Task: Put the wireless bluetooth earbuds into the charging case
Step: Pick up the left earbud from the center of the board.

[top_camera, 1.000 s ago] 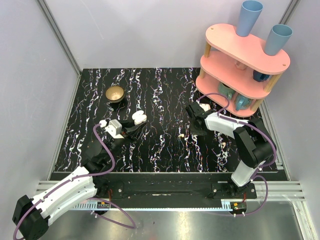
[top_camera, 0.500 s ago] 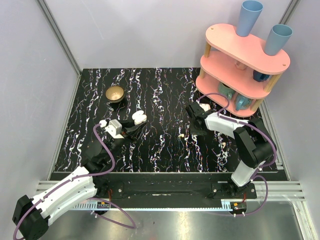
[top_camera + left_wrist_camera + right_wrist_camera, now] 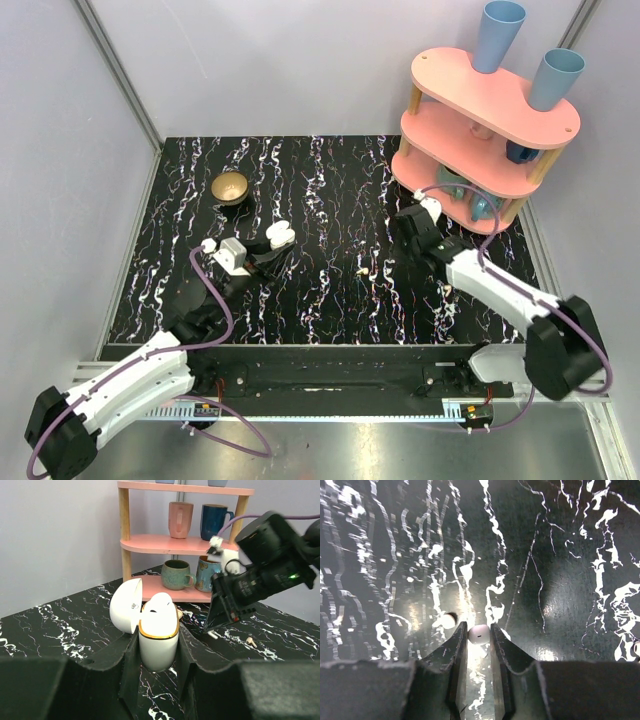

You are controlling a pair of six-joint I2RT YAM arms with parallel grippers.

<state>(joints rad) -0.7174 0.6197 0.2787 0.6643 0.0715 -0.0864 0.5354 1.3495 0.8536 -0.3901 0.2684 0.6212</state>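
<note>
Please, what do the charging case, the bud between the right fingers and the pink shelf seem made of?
Charging case: probably glossy white plastic, given its soft highlights; gold-looking rim.
Earbud: likely smooth white plastic, slightly shiny.
Pink shelf: matte painted boards, perhaps wood, on bare pale posts that look wooden.

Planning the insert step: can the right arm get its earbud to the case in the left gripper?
Probably yes. The charging case sits upright in the left gripper, lid swung open sideways, and the top view shows only tabletop between it and the right gripper, shut on an earbud.
</note>
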